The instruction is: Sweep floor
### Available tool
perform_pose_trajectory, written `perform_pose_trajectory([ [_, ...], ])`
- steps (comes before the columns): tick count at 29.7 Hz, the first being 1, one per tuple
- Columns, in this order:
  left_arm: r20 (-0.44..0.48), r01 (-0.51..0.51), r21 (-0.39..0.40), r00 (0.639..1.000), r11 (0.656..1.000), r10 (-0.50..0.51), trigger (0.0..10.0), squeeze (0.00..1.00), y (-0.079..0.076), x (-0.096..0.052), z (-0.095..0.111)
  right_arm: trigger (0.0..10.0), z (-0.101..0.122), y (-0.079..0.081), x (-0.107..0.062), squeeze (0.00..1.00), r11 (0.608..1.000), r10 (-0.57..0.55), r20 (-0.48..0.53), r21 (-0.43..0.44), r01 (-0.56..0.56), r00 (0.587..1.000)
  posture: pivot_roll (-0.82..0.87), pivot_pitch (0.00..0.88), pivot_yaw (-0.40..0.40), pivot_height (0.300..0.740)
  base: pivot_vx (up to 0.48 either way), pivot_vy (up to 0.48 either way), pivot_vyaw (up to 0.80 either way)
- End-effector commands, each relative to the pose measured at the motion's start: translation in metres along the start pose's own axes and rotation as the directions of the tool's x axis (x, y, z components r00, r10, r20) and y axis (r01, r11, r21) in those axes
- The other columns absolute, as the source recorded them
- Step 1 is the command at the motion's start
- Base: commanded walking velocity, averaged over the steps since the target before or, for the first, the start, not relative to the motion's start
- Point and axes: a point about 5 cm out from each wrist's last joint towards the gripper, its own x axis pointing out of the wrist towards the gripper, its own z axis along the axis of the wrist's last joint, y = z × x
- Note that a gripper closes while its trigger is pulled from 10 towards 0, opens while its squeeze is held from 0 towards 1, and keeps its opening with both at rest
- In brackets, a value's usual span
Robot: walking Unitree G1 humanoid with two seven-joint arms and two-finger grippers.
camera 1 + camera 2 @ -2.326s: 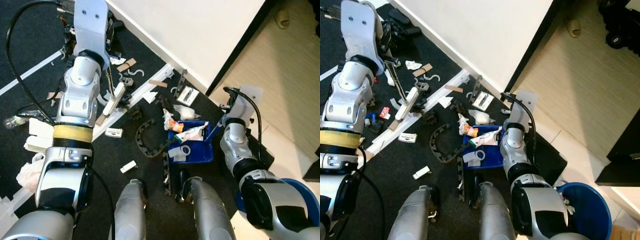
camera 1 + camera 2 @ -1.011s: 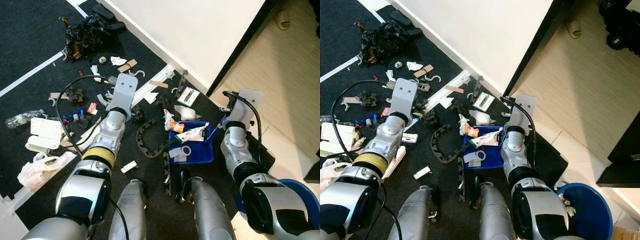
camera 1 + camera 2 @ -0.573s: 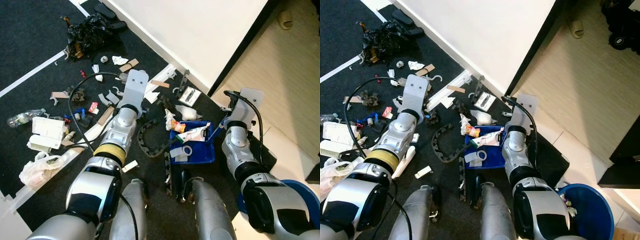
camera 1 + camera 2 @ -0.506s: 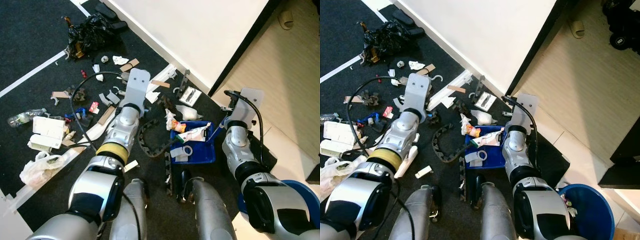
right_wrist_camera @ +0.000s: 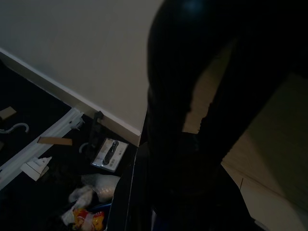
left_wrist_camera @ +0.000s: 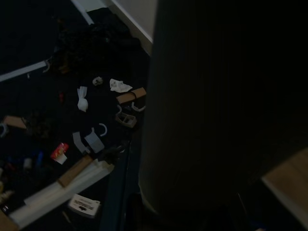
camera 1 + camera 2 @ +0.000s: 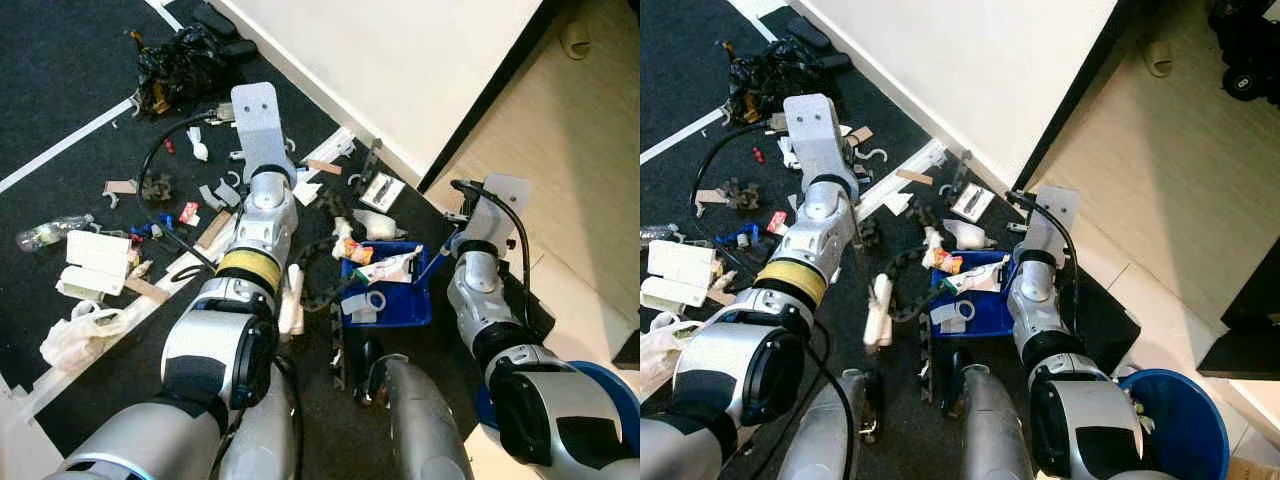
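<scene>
The black carpeted floor (image 7: 60,60) is strewn with litter, and the white wall (image 7: 400,50) runs diagonally above it, meeting pale tile flooring (image 7: 1180,200) on the robot's right. The silver left arm (image 7: 255,225) reaches forward over the mess, its wrist plate up near the black crumpled bag (image 7: 180,70); the silver right arm (image 7: 475,290) is bent beside the blue plastic dustpan (image 7: 400,305), which lies on the carpet in front of the robot's feet, heaped with wrappers and a white tape roll. A white brush head (image 7: 877,312) lies just left of the pan, by a black segmented cable chain (image 7: 902,290). The right eye view takes in more of the round blue bin (image 7: 1185,425) at the robot's right side; the left eye view cuts it at the edge. The left wrist view is very dark yet picks out white scraps (image 6: 119,85) and a brown cardboard strip (image 6: 130,95) on the carpet; the right wrist view catches a flat blister pack (image 5: 108,153) near the skirting. Whether either claw is clenched or released, I cannot tell; dark shapes block both wrist views. Compared with half a second ago, the left arm has swung further forward and the white brush head now sits closer to the pan; the right arm holds its place.
</scene>
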Motion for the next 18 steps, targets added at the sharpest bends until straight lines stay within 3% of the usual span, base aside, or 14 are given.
perform_pose_trajectory([
  [1, 0.076, 0.014, -0.108, 0.997, 0.994, -0.005, 10.0, 0.00, -0.016, 0.000, 0.018, 10.0, -0.035, -0.009, -0.016, 0.00, 0.995, 0.014, -0.138, -0.095, -0.027, 0.990, 0.12, 0.290, -0.047, 0.740, 0.000, 0.000, 0.00],
  [7, 0.178, -0.050, -0.176, 0.981, 0.983, 0.082, 10.0, 0.00, -0.017, 0.003, 0.048, 10.0, -0.036, -0.012, -0.016, 0.00, 0.995, 0.008, -0.137, -0.101, -0.022, 0.991, 0.11, 0.283, -0.043, 0.740, 0.000, 0.000, 0.00],
  [12, 0.183, -0.055, -0.228, 0.978, 0.972, 0.098, 10.0, 0.00, -0.020, 0.005, 0.059, 10.0, -0.037, -0.014, -0.017, 0.00, 0.994, 0.006, -0.138, -0.104, -0.020, 0.990, 0.12, 0.279, -0.043, 0.740, 0.000, 0.000, 0.00],
  [16, 0.189, -0.007, -0.180, 0.981, 0.984, 0.041, 10.0, 0.00, -0.028, 0.005, 0.066, 10.0, -0.039, -0.015, -0.018, 0.00, 0.994, 0.004, -0.143, -0.107, -0.020, 0.990, 0.12, 0.264, -0.039, 0.740, 0.000, 0.000, 0.00],
  [18, 0.206, 0.031, -0.054, 0.978, 0.998, -0.019, 10.0, 0.00, -0.025, 0.004, 0.068, 10.0, -0.039, -0.015, -0.018, 0.00, 0.994, 0.002, -0.144, -0.105, -0.017, 0.990, 0.13, 0.240, -0.033, 0.740, 0.000, 0.000, 0.00],
])
